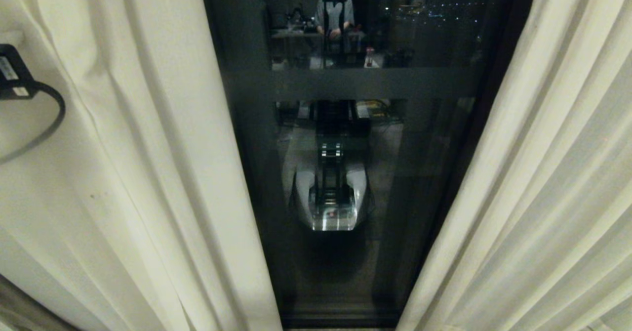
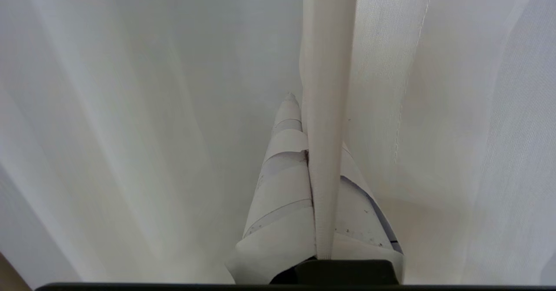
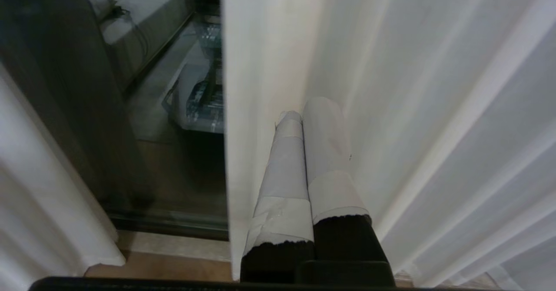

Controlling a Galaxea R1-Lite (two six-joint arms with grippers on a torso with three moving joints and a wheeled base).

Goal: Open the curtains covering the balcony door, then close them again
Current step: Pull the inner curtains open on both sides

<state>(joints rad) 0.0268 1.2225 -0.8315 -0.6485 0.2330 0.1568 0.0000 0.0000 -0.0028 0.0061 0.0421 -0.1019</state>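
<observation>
Clerk: Left gripper, first entry. Fingers wrapped in pale tape are seen pinched together on a folded edge of the left curtain, the fold running straight down between them. Pleated cream cloth fills everything around it in the left wrist view.

Checker: And the right one?

Clerk: Right gripper, second entry. Its two taped fingers are pressed side by side with nothing held between them, laid against the inner edge of the right curtain.

Checker: Position of the panels?

Clerk: Left curtain is hung at the left of the head view, right curtain at the right, well apart, with a wide gap left between them.

Checker: What is listed in the gap?

Clerk: Balcony door, dark-framed glass with a frosted band across it. A person and the robot's own base are reflected in the glass. A black cable is looped over the left panel near the picture's edge.
</observation>
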